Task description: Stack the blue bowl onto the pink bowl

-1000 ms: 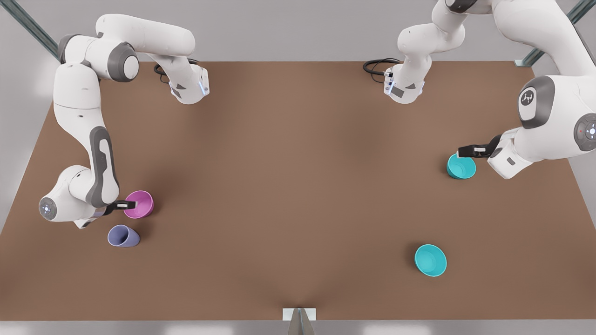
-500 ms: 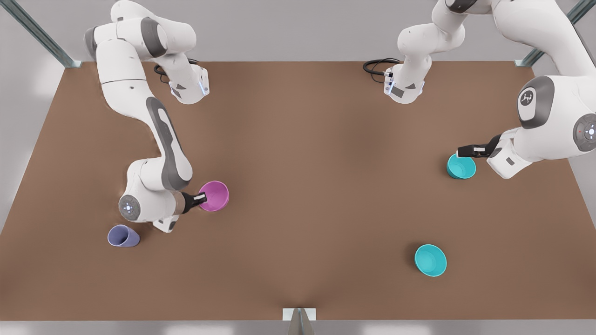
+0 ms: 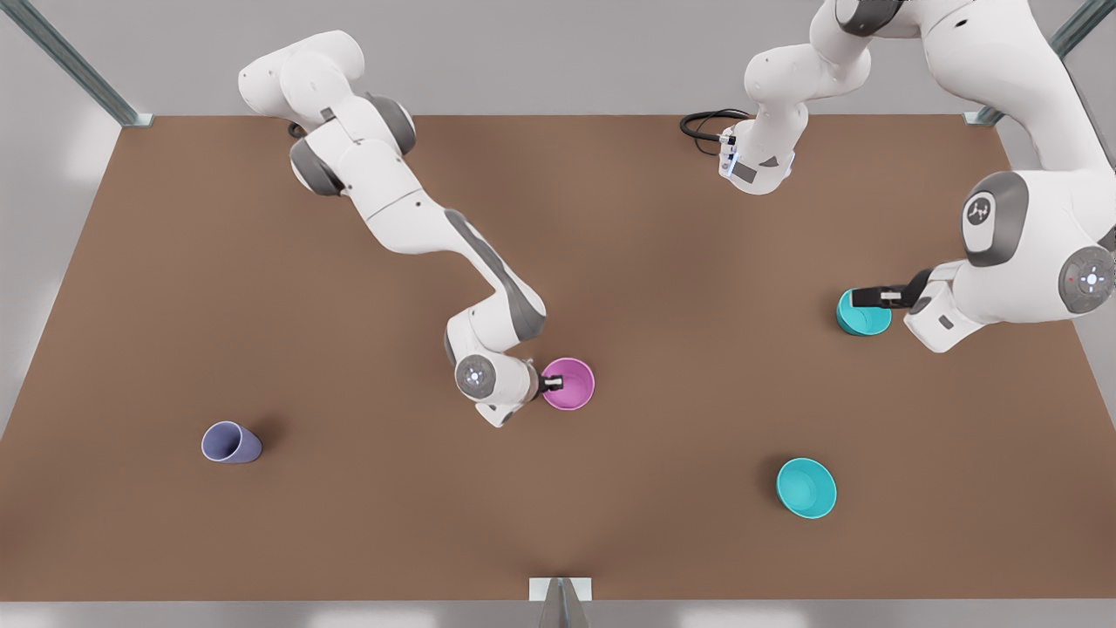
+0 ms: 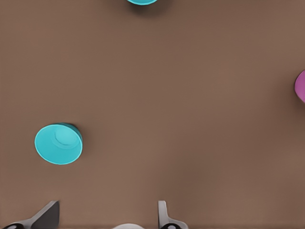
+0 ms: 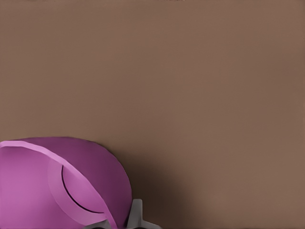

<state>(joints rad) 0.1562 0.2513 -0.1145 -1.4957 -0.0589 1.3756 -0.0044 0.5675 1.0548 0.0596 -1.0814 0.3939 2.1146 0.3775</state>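
Note:
The pink bowl (image 3: 571, 384) is near the table's middle, and my right gripper (image 3: 553, 382) is shut on its rim at the side toward the front view's left. In the right wrist view the pink bowl (image 5: 57, 186) sits close, with one finger (image 5: 136, 214) outside its wall. The blue bowl (image 3: 865, 316) rests at the front view's right. My left gripper (image 3: 872, 296) hovers over it, open and holding nothing. The left wrist view shows this blue bowl (image 4: 58, 143) off to one side of the spread fingertips (image 4: 47, 213).
A second teal bowl (image 3: 806, 488) sits nearer the front edge, at the front view's right. A lavender cup (image 3: 230, 442) stands upright at the front view's left. Bare brown table (image 3: 558, 218) lies between the arms.
My right gripper has carried the pink bowl from beside the lavender cup toward the table's middle. My left gripper has shifted slightly over the blue bowl.

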